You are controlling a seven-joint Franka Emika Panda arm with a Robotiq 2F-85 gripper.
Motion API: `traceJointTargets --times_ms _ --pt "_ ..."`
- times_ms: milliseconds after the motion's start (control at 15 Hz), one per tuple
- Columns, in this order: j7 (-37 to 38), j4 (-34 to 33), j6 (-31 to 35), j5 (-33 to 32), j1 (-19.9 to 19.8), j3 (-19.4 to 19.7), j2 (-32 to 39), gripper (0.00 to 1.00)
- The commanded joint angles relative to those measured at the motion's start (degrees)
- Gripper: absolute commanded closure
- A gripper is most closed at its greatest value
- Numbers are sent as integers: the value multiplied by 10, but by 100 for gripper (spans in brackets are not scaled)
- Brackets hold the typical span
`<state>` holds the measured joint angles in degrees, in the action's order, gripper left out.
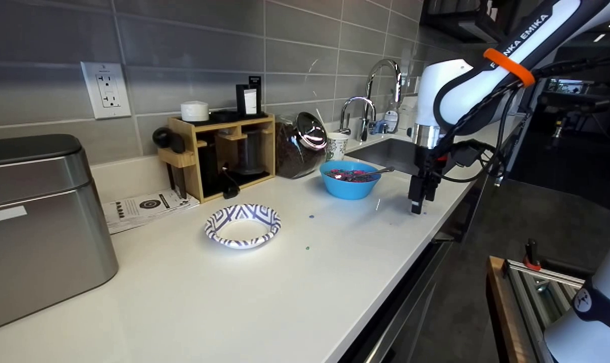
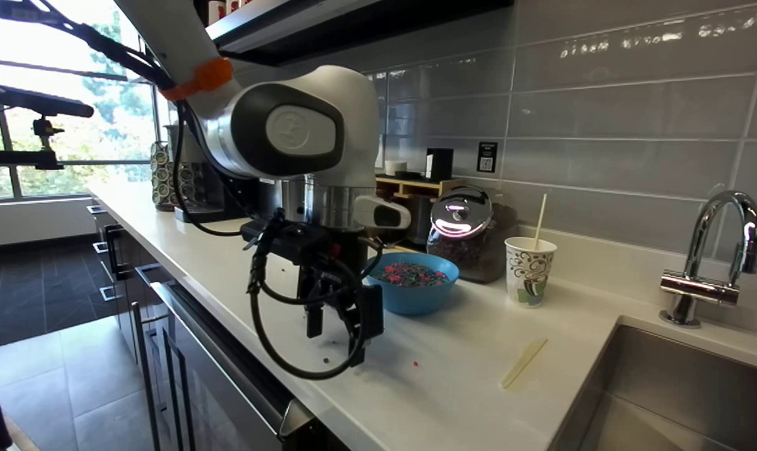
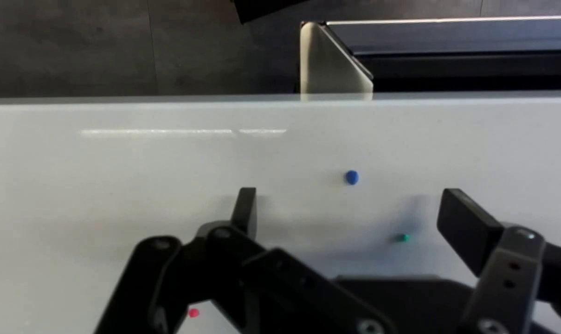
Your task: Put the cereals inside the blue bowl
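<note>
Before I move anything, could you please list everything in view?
Blue bowl: 1, blue, on the counter
Cereals: many, pink and dark, in the bowl
Spoon: 1, grey, in the bowl
Loose pieces: several, blue, green, red, on the counter
Patterned dish: 1, white-and-blue, on the counter
Wooden organizer: 1, brown, by the wall
Jar: 1, clear, beside the organizer
Sink: 1, grey, in the counter
Faucets: 2, chrome, behind the sink
Paper cup: 1, white, near the sink
Sticks: 2, pale, counter and cup
Papers: count unclear, white, by the wall
Bin: 1, silver, by the papers
Outlet: 1, white, on the wall
Arm: 1, white and black, over the counter
Gripper: 1, black, open above the counter
</note>
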<state>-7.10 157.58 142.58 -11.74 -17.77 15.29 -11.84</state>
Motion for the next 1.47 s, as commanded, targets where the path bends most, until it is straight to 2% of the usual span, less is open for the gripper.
traceJointTargets --times_ms 0,67,133,267,333,533,800,1400 --pt "-11 0 19 -10 -3 6 33 0" --pt "-12 0 18 -10 -3 6 38 3" --pt "-11 0 18 -11 -3 6 42 12" --pt "-11 -2 18 -12 -1 5 43 23" --pt "-11 -3 17 -13 -1 5 41 33" --pt "-7 14 17 -25 -8 6 22 40" --pt "-10 2 3 -25 -6 6 27 30" --pt "69 1 -31 -74 -6 -19 -1 31"
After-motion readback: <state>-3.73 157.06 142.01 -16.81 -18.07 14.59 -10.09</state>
